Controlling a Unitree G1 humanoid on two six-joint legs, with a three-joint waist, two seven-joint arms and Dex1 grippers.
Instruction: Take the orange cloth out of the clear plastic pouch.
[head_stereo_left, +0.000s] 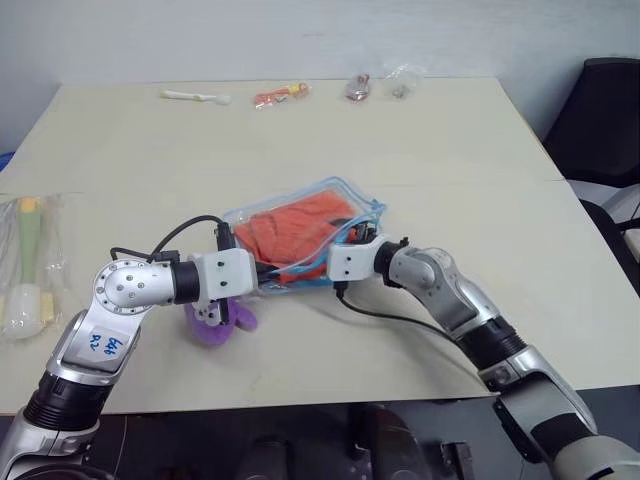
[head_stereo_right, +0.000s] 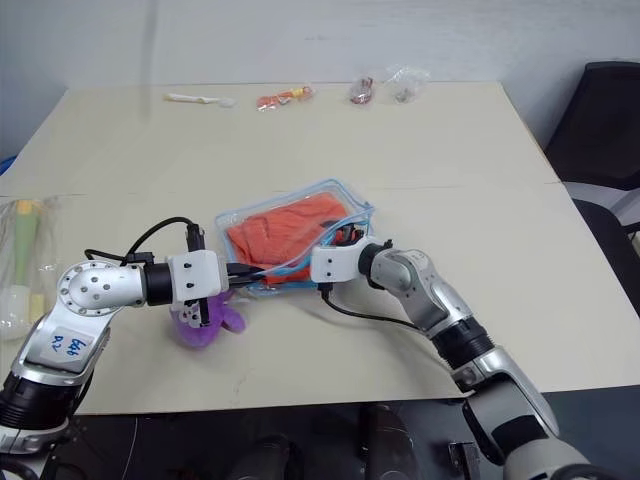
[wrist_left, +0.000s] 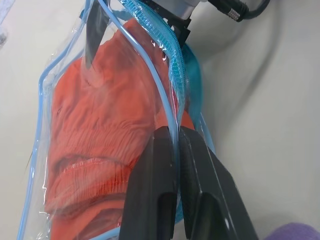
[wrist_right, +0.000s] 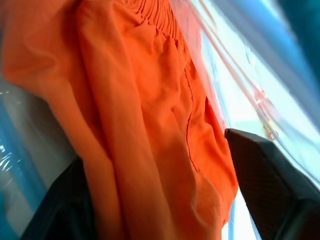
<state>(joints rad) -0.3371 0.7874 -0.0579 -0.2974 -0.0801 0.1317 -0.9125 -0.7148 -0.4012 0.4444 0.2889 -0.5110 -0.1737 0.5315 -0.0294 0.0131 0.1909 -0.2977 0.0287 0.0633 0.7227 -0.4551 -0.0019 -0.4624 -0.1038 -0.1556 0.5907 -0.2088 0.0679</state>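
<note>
Left gripper jaws are pinched tight on the blue zipper edge of the clear plastic pouch, holding the mouth up, while the right gripper has its jaws spread inside with a fold of the orange cloth between them, not clamped yet. I'd say get a deep bite on that fold, keep the rim pinned, then pull straight out through the opening. Cloth looks creased and floppy, bunched inside the pouch mid-table, just past a purple plush toy.

The purple plush is half hidden behind the left claw; far-edge wrappers too small to identify.
</note>
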